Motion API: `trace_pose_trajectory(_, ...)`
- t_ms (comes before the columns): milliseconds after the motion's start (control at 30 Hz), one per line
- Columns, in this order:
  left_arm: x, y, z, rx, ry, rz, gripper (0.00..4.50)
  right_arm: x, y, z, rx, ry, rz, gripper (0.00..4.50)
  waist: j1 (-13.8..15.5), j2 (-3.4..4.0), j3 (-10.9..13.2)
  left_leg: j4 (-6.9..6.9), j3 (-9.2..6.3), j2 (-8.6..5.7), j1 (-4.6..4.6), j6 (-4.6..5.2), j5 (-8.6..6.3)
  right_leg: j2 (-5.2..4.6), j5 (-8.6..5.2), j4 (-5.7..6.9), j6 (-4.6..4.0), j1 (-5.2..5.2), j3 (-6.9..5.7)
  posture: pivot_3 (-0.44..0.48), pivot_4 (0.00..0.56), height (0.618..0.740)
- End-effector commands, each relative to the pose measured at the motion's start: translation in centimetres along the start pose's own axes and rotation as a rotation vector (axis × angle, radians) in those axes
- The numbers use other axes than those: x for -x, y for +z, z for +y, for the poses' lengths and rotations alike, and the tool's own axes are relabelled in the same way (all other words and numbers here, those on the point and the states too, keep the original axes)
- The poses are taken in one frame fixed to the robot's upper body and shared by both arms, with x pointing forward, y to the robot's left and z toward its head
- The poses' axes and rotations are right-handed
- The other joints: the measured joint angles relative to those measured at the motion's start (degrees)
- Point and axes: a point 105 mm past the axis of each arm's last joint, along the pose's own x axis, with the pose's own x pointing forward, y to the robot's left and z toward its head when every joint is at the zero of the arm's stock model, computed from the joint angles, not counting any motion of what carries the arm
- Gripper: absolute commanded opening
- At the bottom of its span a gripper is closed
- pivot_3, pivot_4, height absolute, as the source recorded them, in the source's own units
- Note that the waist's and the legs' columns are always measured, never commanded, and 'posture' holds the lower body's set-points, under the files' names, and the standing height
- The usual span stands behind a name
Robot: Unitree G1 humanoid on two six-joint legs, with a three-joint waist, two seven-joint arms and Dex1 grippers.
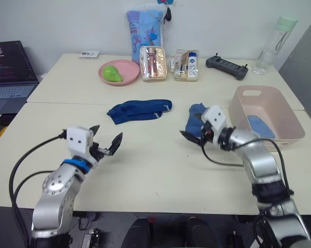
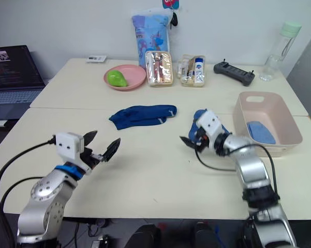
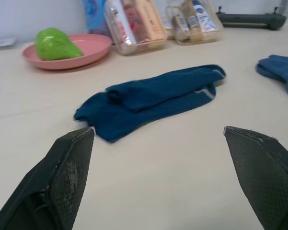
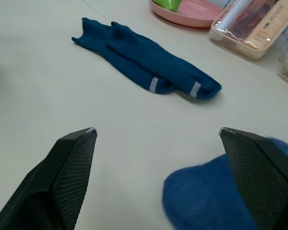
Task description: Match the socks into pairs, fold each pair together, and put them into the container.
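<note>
Bare tabletop (image 1: 155, 170) between both spread-fingered grippers: left gripper (image 1: 106, 138), right gripper (image 1: 192, 135). Navy socks (image 1: 139, 110) lie crosswise, toes toward container (image 1: 295, 124).

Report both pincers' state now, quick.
Left pincer: open, holding nothing, above the table.
Right pincer: open, holding nothing, at the medium blue socks.

Head eyes look down over the table (image 1: 145, 170); both low wrist cameras share the navy socks (image 3: 148, 98).
</note>
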Motion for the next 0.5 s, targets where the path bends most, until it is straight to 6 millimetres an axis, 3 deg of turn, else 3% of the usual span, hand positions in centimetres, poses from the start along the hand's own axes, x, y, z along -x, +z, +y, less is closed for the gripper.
trace_pose_trajectory(33, 2.0, 0.0, -0.9, -0.012, 0.029, -0.020, 4.50, 2.4, -1.3, 1.3, 0.008, -0.075, -0.014, 4.46, -0.04, 0.00, -0.02, -0.01, 0.01, 0.00, 0.11, 0.02, -0.01, 0.00, -0.01, 0.00, 0.00, 0.09, -0.01, 0.000, 0.150, 0.740)
trace_pose_trajectory(167, 4.1, -1.8, -1.8, 0.016, 0.044, 0.037, 4.50, 5.0, -3.7, 3.2, -0.022, -0.079, 0.006, 4.46, -0.35, 0.03, -0.04, -0.08, 0.05, 0.01, 0.20, 0.05, -0.03, 0.01, -0.08, -0.02, -0.02, 0.15, -0.01, 0.000, 0.150, 0.740)
trace_pose_trajectory(267, 5.2, -2.5, -2.1, 0.046, 0.072, 0.057, 4.50, 6.2, -4.6, 3.3, -0.021, -0.125, 0.010, 4.46, -0.85, 0.04, -0.06, -0.07, 0.06, 0.02, 0.32, 0.05, -0.03, 0.03, -0.08, 0.03, -0.01, 0.24, -0.02, 0.000, 0.150, 0.740)
trace_pose_trajectory(400, 5.2, -2.5, -2.3, 0.047, 0.079, 0.055, 4.50, 5.8, -4.3, 3.1, -0.030, -0.152, -0.010, 4.46, -1.41, 0.03, -0.07, -0.10, 0.18, 0.11, 0.52, 0.06, -0.04, 0.15, -0.09, 0.04, -0.01, 0.32, 0.04, 0.000, 0.150, 0.740)
trace_pose_trajectory(500, 4.2, -2.1, -2.2, 0.028, 0.060, 0.040, 4.50, 4.6, -3.6, 2.7, -0.041, -0.146, -0.036, 4.46, -1.37, 0.04, -0.07, -0.10, 0.18, 0.12, 0.53, 0.06, -0.04, 0.18, -0.09, 0.06, -0.01, 0.32, 0.05, 0.000, 0.150, 0.740)
